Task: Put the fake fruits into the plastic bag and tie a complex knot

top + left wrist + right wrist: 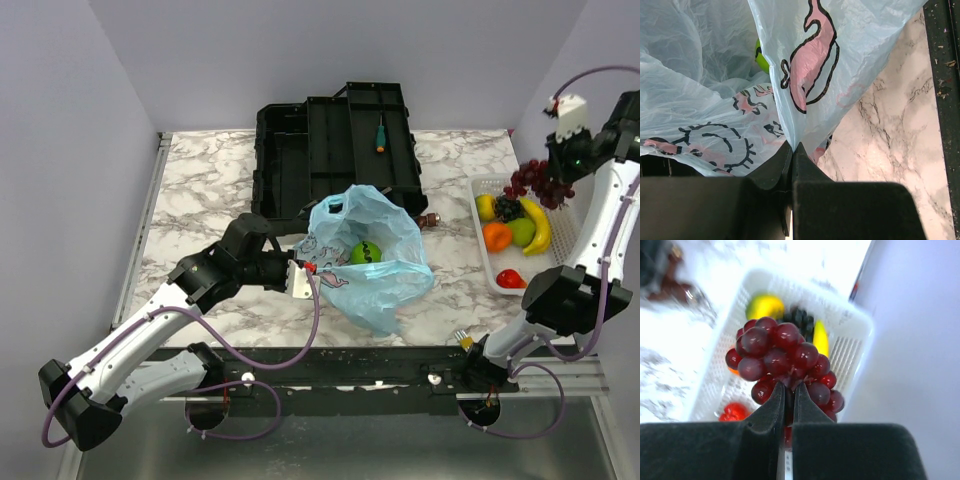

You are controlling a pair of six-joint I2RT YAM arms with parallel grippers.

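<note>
The light-blue plastic bag [370,255] with pink cartoon print lies open mid-table with a green round fruit [365,252] inside; the fruit also shows in the left wrist view [760,56]. My left gripper [303,275] is shut on the bag's near-left rim [805,90] and holds it up. My right gripper [556,172] is shut on a bunch of dark red-purple grapes [780,357], held in the air above the white basket [480,184]. In the basket lie a banana [539,226], an orange [496,235], a green fruit [521,232], a yellow-green fruit [486,206], dark grapes [508,209] and a red fruit [510,279].
A black open toolbox [335,150] stands behind the bag, with a green-handled screwdriver [380,133] in it. A small brown object [431,219] lies between bag and basket. The table's near edge runs just beyond the bag.
</note>
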